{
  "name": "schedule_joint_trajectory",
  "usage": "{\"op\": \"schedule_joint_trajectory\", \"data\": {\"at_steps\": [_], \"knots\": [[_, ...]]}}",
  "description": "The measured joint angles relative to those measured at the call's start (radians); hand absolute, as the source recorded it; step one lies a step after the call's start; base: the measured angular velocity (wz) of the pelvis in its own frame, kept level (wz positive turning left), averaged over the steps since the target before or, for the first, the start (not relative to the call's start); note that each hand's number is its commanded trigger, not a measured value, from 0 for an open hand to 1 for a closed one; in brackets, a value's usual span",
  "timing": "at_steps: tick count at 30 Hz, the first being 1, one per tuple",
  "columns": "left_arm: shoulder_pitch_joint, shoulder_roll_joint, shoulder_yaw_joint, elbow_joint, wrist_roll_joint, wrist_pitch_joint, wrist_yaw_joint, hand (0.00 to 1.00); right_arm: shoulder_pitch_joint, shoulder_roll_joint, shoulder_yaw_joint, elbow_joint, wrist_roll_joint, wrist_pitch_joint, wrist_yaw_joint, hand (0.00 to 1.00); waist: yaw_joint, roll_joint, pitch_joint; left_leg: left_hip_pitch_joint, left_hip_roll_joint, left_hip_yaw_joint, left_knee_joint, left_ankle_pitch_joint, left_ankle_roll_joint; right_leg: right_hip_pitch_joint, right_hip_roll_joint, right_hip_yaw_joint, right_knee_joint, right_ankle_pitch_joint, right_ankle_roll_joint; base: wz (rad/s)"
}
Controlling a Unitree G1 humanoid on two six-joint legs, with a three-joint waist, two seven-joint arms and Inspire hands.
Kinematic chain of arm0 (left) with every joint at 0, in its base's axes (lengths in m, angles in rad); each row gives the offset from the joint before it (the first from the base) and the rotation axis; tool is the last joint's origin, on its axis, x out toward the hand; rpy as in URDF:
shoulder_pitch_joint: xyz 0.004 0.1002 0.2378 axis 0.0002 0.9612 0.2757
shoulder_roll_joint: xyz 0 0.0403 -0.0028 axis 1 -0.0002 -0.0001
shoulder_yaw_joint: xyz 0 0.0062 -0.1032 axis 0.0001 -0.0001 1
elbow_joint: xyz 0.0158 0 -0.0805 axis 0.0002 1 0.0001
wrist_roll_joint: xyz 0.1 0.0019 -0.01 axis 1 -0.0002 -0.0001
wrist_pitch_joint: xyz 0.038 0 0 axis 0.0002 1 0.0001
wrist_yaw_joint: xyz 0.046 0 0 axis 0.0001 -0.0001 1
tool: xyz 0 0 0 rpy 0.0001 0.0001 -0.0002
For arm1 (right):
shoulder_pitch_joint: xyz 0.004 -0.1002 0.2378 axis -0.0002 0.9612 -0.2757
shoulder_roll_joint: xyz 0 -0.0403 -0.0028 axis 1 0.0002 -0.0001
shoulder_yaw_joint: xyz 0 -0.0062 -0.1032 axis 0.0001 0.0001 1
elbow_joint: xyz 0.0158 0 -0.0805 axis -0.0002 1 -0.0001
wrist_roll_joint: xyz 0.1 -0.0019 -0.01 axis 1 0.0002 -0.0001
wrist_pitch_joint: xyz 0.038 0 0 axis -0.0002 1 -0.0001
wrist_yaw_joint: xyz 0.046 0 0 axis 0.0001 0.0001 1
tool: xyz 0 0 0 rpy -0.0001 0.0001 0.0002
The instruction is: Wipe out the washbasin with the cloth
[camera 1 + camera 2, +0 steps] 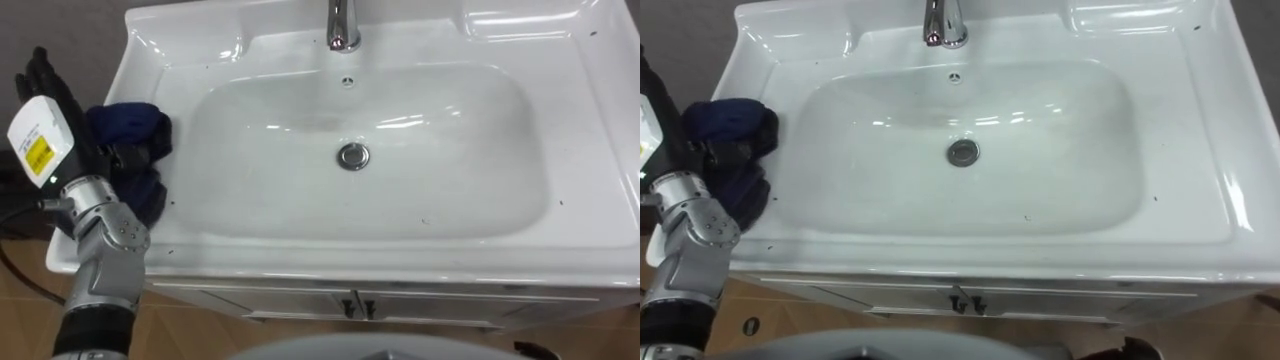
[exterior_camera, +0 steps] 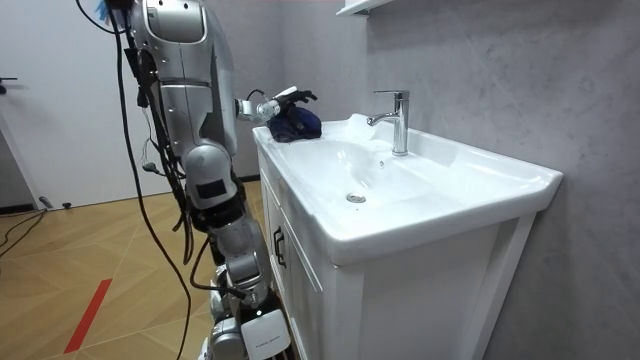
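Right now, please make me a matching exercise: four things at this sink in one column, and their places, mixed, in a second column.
Things:
1. faucet
2. drain
3. dark blue cloth
4. left robot hand

Places:
a. on the left rim of the basin
b. centre of the bowl's bottom
c. middle of the back rim
d. at the left edge, beside the cloth

Pairs: 1-c, 2-b, 3-a, 4-d

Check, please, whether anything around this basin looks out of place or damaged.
Nothing looks damaged or spilled. A dark blue cloth lies bunched on the basin's left rim by the left hand, and small dark specks dot the rim.
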Motion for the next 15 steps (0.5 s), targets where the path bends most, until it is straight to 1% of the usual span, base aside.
{"op": "schedule_joint_trajectory", "data": {"at_steps": [3,7,11,13,15], "knots": [[0.0,0.0,0.0,-0.015,0.006,0.001,0.0,0.0,-0.001,-0.003,0.014,-0.006,0.0,0.002,0.002,0.0,0.0,0.001,-0.0004,0.0,0.0,0.0,0.0,0.0,0.0,0.0,-0.001,0.0,0.0,0.0,0.0,0.0],[0.0,0.0,0.0,-0.031,0.044,0.002,0.0,0.0,-0.002,-0.005,0.023,-0.006,0.0,0.001,0.01,0.0,0.0,0.0,-0.0006,0.0,0.0,0.001,0.002,0.0,0.0,0.002,0.0,-0.001,0.001,0.0,0.0,0.0],[-0.001,0.0,0.0,-0.044,0.044,0.0,0.0,0.0,-0.007,-0.011,0.032,-0.006,-0.004,0.001,0.03,0.0,-0.001,0.0,-0.0003,-0.001,0.0,0.002,0.003,0.0,0.0,0.002,0.0,-0.002,0.001,0.0,0.0,0.0],[-0.001,0.0,0.0,-0.044,0.033,-0.002,0.0,0.0,-0.013,-0.018,0.039,0.002,-0.002,0.001,0.046,0.0,-0.001,-0.001,-0.0001,0.001,0.0,0.0,0.003,0.0,0.0,0.002,-0.001,-0.002,0.002,0.0,0.0,0.0],[-0.002,0.001,0.0,-0.044,-0.003,-0.006,0.0,0.0,-0.013,-0.021,0.039,0.004,-0.001,0.0,0.053,0.0,-0.001,-0.002,0.0,0.004,0.0,-0.002,0.002,0.0,0.0,0.005,0.0,-0.002,0.001,0.0,0.0,0.0]]}}
